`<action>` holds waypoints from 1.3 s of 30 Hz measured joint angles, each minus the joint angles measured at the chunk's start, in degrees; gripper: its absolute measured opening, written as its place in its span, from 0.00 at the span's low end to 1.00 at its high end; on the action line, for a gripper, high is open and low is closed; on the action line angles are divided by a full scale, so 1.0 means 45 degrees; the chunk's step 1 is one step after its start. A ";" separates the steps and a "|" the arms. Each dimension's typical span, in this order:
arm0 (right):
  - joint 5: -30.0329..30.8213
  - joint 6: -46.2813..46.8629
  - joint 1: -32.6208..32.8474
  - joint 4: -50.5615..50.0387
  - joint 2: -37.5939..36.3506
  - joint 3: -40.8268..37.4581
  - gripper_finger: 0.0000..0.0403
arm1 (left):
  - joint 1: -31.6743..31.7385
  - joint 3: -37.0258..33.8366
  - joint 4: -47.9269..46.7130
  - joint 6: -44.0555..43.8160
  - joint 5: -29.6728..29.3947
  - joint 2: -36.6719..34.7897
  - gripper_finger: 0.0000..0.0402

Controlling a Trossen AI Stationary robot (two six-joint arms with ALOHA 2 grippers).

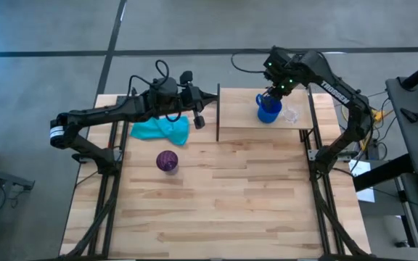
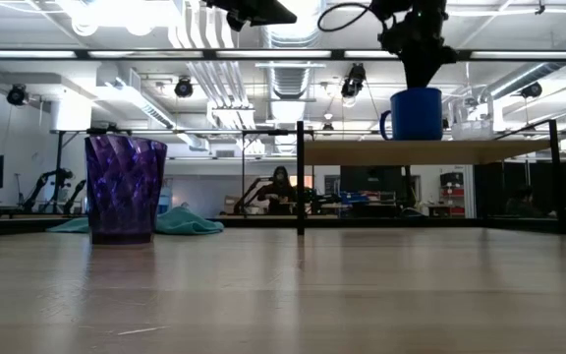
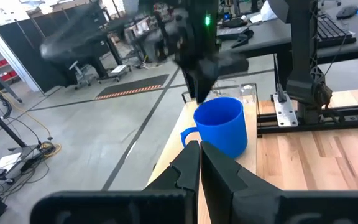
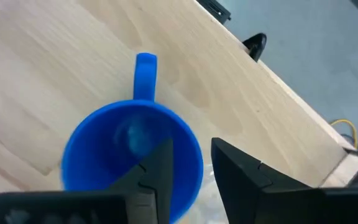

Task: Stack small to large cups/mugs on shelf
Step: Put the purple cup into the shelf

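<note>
The blue handled mug [image 1: 268,110] stands upright on the light-wood shelf [image 1: 245,123]. The small clear cup [image 1: 291,114] stands on the shelf just right of it. The purple ribbed tumbler [image 1: 167,161] stands upright on the tabletop, left of centre. My right gripper [image 4: 193,165] is open and points down over the mug [image 4: 129,155]. One finger is above the mug's opening and the other outside its rim, with the tips about at rim height [image 2: 419,84]. I see no touch. My left gripper [image 3: 199,155] is shut and empty, held in the air by the shelf's left edge [image 1: 210,98].
A teal cloth [image 1: 162,130] lies on the table behind the tumbler, under my left arm. The shelf's black posts [image 1: 218,116] stand at its corners. The near half of the tabletop [image 1: 223,210] is bare wood.
</note>
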 joint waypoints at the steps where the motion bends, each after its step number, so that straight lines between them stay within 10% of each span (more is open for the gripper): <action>1: -0.0001 0.0136 0.0012 -0.0213 -0.0005 0.0268 0.25 | -0.0005 0.0014 -0.0040 -0.0002 0.0000 0.0000 0.00; 17: -0.3328 0.1244 0.2515 -0.0428 -0.0117 0.3647 0.22 | -0.0032 0.0269 -0.5441 -0.0754 -0.0012 -0.1271 0.00; 39: -0.2454 0.1869 0.7176 0.3699 -0.0064 -0.1325 0.20 | -0.2361 -0.0214 -1.0495 -1.1435 0.1641 -0.1779 0.00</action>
